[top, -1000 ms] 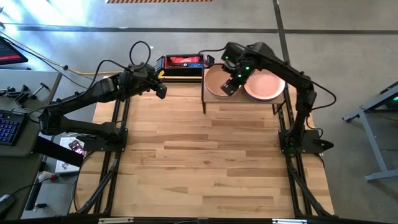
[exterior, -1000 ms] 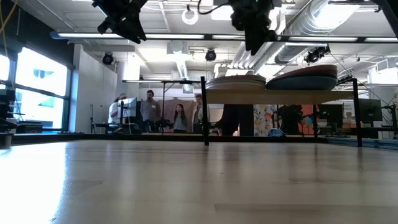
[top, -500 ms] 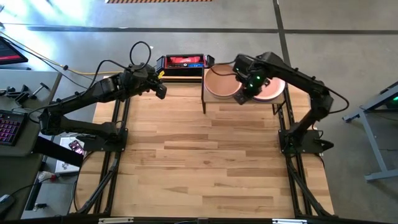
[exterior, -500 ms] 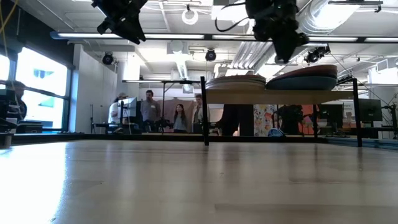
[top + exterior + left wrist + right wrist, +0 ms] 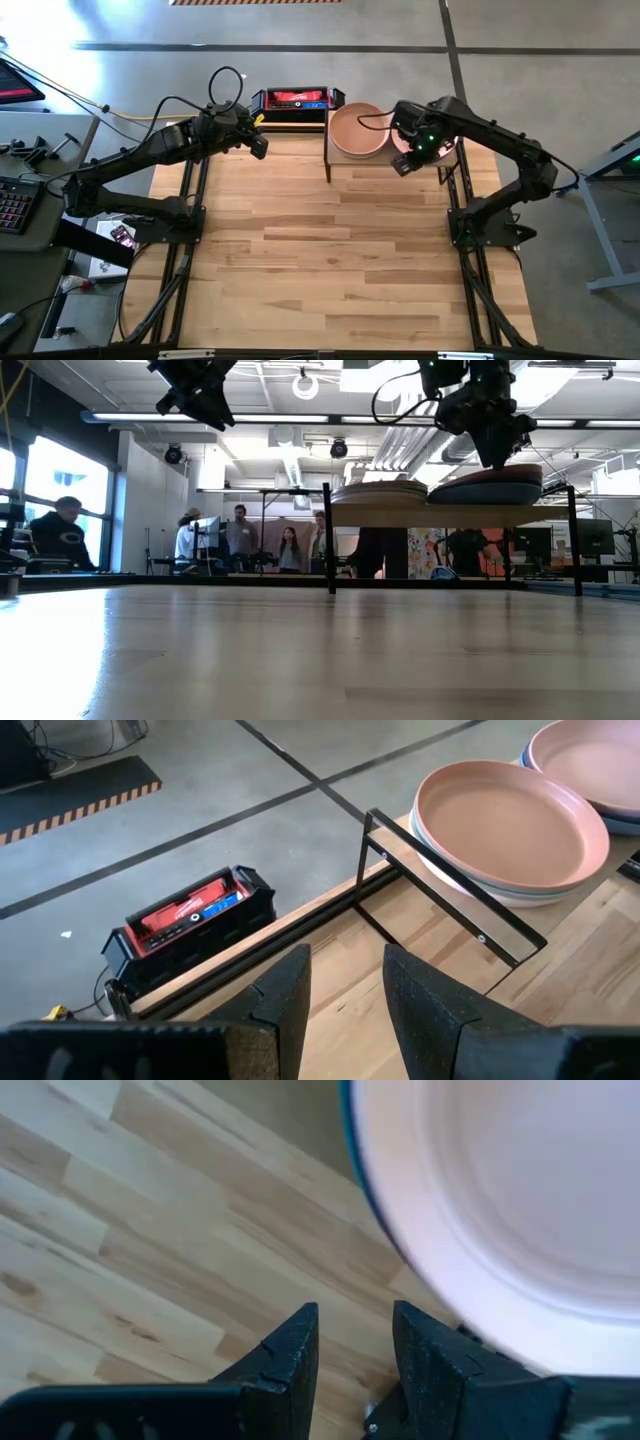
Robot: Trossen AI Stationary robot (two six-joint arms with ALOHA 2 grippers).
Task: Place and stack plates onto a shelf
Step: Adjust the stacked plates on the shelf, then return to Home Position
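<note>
Slatted light-wood tabletop (image 5: 330,250), matte, bare; concrete floor around, people in room behind. Shelf (image 5: 340,160) at far edge, black metal legs. Two plate stacks on it: peach plate (image 5: 357,130) tops one, pink plate (image 5: 520,1190) other. Right gripper (image 5: 404,165) over pink stack's edge, fingers slightly apart, empty. Left gripper (image 5: 260,147) hovers near red toolbox (image 5: 293,100), fingers slightly apart.

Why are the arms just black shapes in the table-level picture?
Low view: bright ceiling lights and a window behind backlight the left gripper and right gripper, leaving silhouettes, and glare washes the tabletop. High view: even light, arms clear. Right wrist view: the pink plate is blurred.
</note>
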